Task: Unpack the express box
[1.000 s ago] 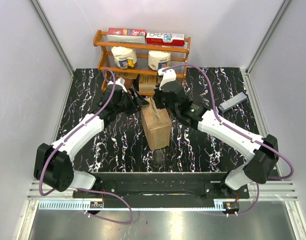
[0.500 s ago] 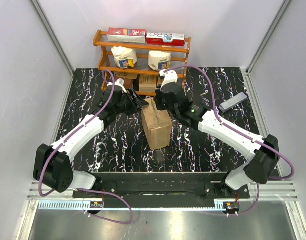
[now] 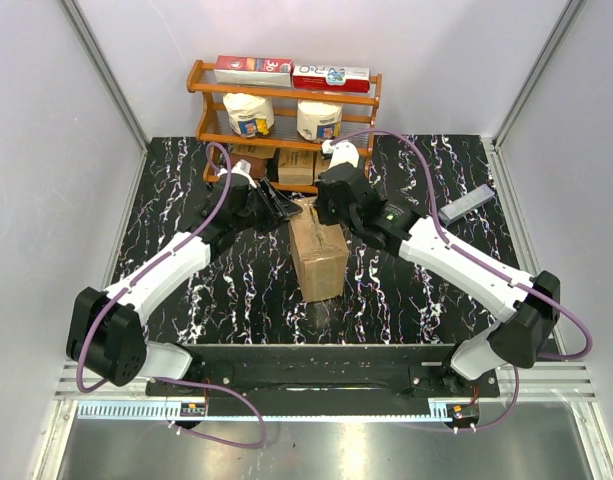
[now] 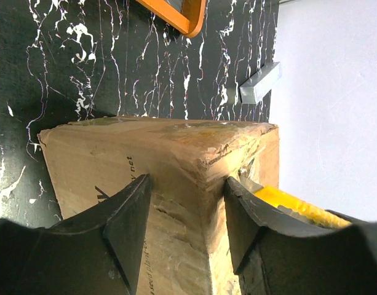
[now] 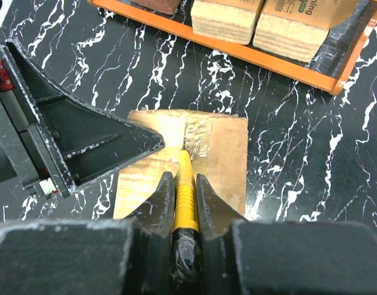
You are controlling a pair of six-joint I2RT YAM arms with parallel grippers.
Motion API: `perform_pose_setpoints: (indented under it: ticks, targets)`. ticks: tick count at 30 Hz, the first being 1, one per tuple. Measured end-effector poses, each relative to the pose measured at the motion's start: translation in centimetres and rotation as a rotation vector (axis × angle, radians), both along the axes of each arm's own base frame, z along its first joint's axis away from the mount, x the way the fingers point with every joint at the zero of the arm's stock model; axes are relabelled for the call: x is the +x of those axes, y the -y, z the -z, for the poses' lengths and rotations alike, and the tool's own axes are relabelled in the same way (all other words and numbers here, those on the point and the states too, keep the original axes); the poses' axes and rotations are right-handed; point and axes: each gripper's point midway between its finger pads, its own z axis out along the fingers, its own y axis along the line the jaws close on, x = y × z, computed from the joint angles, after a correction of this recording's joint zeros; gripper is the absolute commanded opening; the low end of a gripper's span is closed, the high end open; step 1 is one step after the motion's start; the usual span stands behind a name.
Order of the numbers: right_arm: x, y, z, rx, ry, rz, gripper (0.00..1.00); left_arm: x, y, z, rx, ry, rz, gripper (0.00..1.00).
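Right wrist view alone: right jaws pinching yellow cutter [image 5: 184,184] on express box [image 5: 222,157] tape; left jaws spread astride its corner.

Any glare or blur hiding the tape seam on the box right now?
Right wrist: clear tape on the express box glints, seam readable; yellow tool sharp. Left wrist: box close and slightly soft, fingers dark. Top external: evenly lit, seam too small to judge.

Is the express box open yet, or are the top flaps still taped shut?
Shut. The express box shows closed flaps with clear tape over the seam; the right gripper holds a yellow cutter tip there.
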Motion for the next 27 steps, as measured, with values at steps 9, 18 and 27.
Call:
perform_pose_setpoints:
  ticks: [9,18,27]
  targets:
    - [-1.3,0.7,-1.4,-0.009,-0.072,0.004,0.0,-0.2,0.0,-0.1,0.011,-0.004,-0.05,0.49]
    - [-2.2,0.9,-0.9,-0.006,-0.129,0.008,0.0,-0.5,0.3,-0.3,0.025,-0.002,-0.1,0.48]
    - [-2.4,0.7,0.7,-0.024,-0.183,0.022,0.0,-0.6,0.5,-0.2,0.022,-0.004,-0.111,0.64]
